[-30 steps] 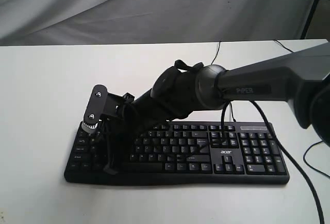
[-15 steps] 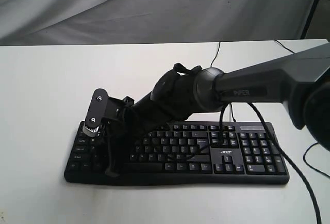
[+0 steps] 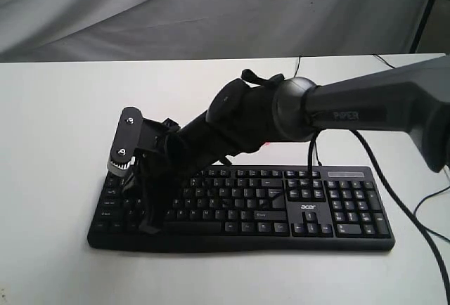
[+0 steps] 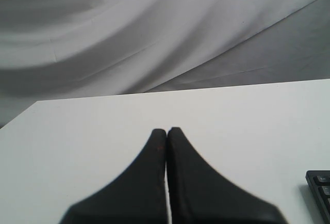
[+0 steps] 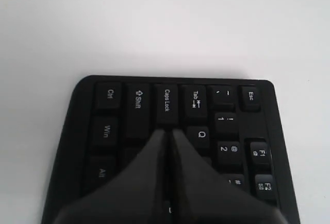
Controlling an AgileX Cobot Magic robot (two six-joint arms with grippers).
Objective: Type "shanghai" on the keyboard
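Note:
The black keyboard lies on the white table, its acer logo above the arrow keys. My right arm reaches across it to its left end. The right gripper is shut, pointing down at the left-hand letter keys. In the right wrist view the shut tips sit just past the Caps Lock key, beside Q, and hide the key beneath; whether they touch it I cannot tell. The left gripper is shut and empty over bare table, with a keyboard corner at the view's edge. It is outside the exterior view.
The keyboard's thin cable runs off the back of the table. Arm cables hang over the right side by the number pad. A grey cloth backdrop hangs behind the table, and a dark stand is at the far right.
The right arm has shifted slightly left and up over the keyboard's left end; the gripper stays shut.

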